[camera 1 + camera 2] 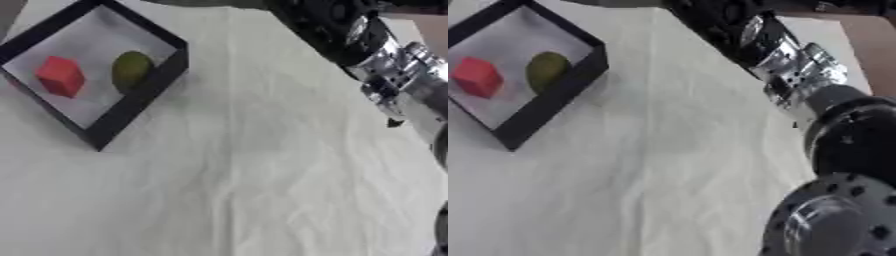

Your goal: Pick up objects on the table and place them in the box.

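Looking down at the box (140, 107), I am seeing a black-walled tray with a pale floor sitting at the upper left of the white cloth-covered table (262, 190), turned cornerwise to me. Inside it a red cube (59, 75) is lying toward the left, and a green rounded object (131, 69) is resting just beside it, near the right-hand wall. My right arm (798, 70) is crossing in from the upper right, black and silver, but my right hand is not showing in either view, so I cannot tell whether its fingers are spread, closed or holding anything; my left hand is out of view too. I am finding nothing loose on the cloth that shows, so I judge the picking is largely done, unless something is lying hidden under the arm. If I am carrying anything over, I should come in above the near wall and let go over the bare floor at the near corner. The wide stretch of cloth between arm and box is giving me plenty of room.
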Robot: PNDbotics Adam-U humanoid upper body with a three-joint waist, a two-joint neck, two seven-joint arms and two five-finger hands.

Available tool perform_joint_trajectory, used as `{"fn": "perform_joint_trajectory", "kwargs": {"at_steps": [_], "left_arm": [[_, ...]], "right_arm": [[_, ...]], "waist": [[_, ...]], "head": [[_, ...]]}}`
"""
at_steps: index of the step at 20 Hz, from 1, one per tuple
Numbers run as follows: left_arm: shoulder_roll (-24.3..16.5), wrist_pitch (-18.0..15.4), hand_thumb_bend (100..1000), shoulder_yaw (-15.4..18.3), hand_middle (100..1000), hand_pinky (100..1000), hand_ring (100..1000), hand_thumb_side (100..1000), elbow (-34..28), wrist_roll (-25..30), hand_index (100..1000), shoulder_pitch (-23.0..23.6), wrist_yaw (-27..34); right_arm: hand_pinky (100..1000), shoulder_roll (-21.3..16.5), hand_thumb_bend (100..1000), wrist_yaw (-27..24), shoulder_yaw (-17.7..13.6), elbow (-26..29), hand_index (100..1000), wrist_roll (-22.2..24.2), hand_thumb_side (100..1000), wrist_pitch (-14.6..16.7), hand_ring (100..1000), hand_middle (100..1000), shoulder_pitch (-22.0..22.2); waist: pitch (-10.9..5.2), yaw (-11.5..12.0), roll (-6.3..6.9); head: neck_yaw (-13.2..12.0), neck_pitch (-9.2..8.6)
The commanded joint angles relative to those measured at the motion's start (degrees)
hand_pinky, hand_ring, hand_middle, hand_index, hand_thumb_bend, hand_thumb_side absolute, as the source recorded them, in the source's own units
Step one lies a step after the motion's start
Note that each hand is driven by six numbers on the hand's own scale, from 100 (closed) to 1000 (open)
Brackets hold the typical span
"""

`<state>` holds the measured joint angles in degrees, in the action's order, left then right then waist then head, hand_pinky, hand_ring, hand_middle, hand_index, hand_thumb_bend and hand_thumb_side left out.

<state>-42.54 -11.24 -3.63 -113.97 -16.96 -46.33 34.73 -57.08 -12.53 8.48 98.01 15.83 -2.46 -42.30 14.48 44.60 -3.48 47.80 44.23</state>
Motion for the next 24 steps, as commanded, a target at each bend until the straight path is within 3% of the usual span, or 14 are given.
{"fn": "perform_joint_trajectory", "kwargs": {"at_steps": [1, 13, 24], "left_arm": [[-3.1, -0.6, 259, 0.9, 844, 914, 703, 373, -0.6, -0.2, 773, -0.7, -0.4], [-2.9, 0.6, 245, 0.1, 847, 919, 700, 395, -0.6, -0.1, 771, -1.9, -0.3], [-2.2, 1.6, 232, 0.0, 851, 925, 696, 421, -0.6, -0.1, 770, -1.7, -0.3]], "right_arm": [[888, 1.6, 100, 3.1, 0.8, -1.8, 626, 1.7, 100, -0.2, 434, 361, -1.9], [882, 10.9, 100, 18.6, 4.7, -9.8, 638, 4.5, 100, 2.3, 453, 378, -3.2], [898, 14.1, 100, 30.6, 7.0, -9.3, 711, 6.2, 137, 11.2, 546, 468, -2.0]], "waist": [[0.27, 0.1, 1.18], [1.11, 0.1, 0.40], [1.08, 0.1, -0.12]], "head": [[1.1, -0.11], [1.7, -0.26], [1.7, -0.13]]}}
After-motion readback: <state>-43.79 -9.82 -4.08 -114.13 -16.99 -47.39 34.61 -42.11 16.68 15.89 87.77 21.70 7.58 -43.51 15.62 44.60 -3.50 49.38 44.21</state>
